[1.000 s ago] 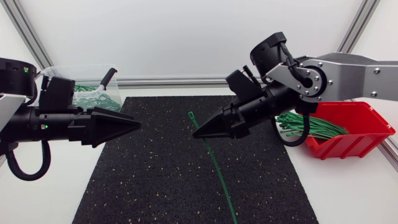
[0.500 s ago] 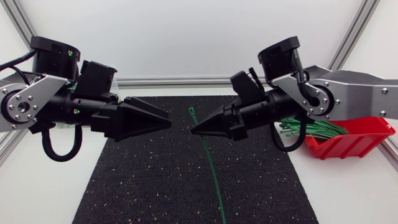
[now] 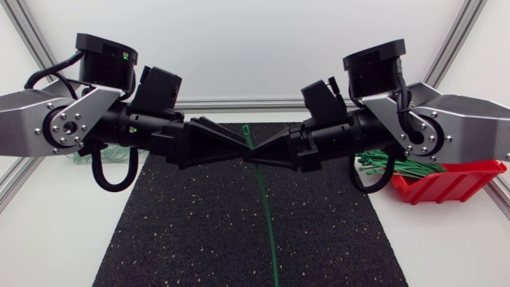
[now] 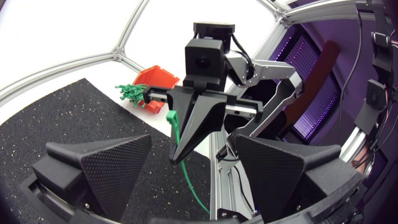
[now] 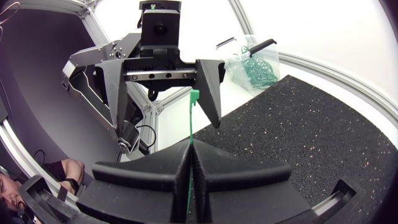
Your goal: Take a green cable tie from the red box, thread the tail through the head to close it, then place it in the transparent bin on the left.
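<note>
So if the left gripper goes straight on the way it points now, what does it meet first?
Probably the green cable tie, held by the right gripper just ahead, though depth is unclear.

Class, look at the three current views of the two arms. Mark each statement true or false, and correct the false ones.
1. The right gripper has its jaws shut on the green cable tie. True.
2. The left gripper has its jaws shut on that tie too. False: its jaws stand wide open.
3. The red box is empty. False: loose ties lie in it and stick out over its edge.
4. The held tie is closed into a loop. False: it is a straight, unthreaded strip.
5. The transparent bin holds looped ties. True.
</note>
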